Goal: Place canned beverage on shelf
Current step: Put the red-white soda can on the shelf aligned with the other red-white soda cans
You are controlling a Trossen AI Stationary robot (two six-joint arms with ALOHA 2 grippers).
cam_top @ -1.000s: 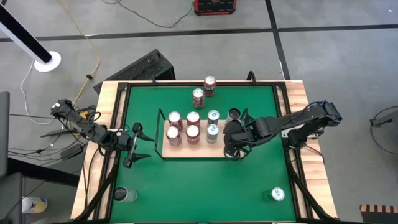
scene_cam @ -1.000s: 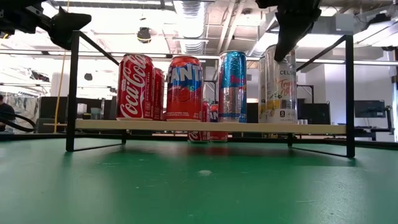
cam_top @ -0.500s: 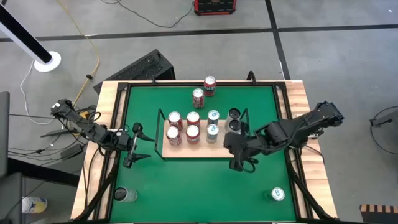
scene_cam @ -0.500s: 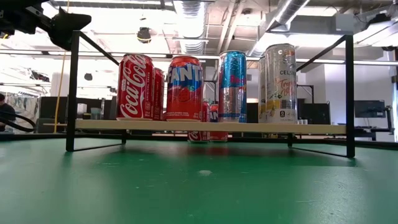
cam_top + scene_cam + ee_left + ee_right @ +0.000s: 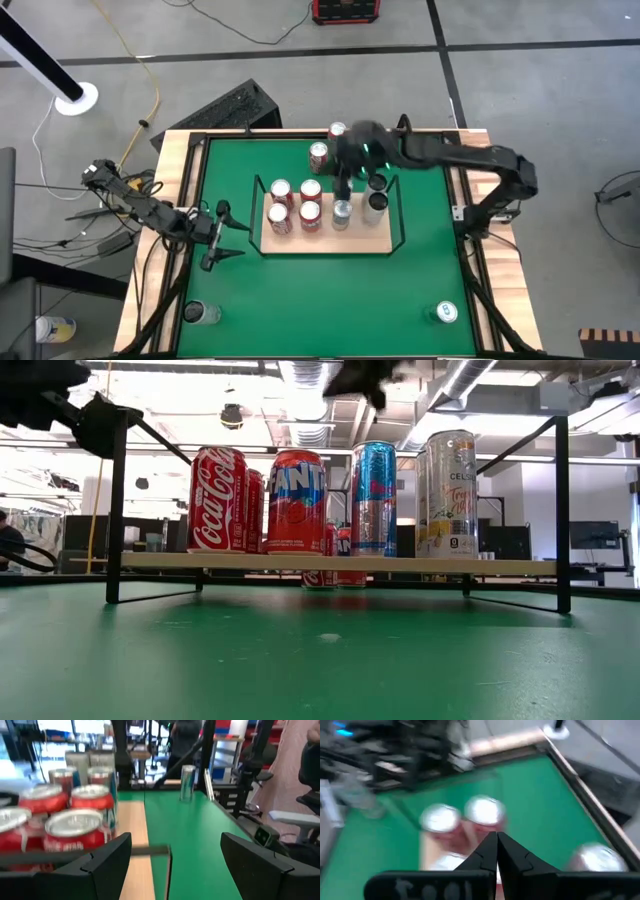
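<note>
The shelf point(image 5: 372, 240), a light-wood board with black wire rails, stands mid-table and carries several cans on their bases: red ones point(image 5: 294, 202), a blue one point(image 5: 373, 498) and a pale one point(image 5: 447, 492). My right gripper point(image 5: 344, 182) is shut and hangs above the shelf's far side, over the cans; it shows at the top of the low view point(image 5: 366, 378). My left gripper point(image 5: 216, 238) stands open off the shelf's left end, holding nothing. Two red cans point(image 5: 318, 153) point(image 5: 337, 131) stand on the green table beyond the shelf.
A silver can point(image 5: 200, 312) stands at the table's near left corner and another can point(image 5: 445, 313) at the near right. The green table has raised wooden edges point(image 5: 175, 200). The shelf's wire rails point(image 5: 115, 510) point(image 5: 562, 510) rise at its two ends.
My right gripper, shut throughout, drew back from the pale can at the shelf's right end toward the near edge. It then rose and swung toward the far edge and left, over the cans on the shelf. The cans have stayed in place.
</note>
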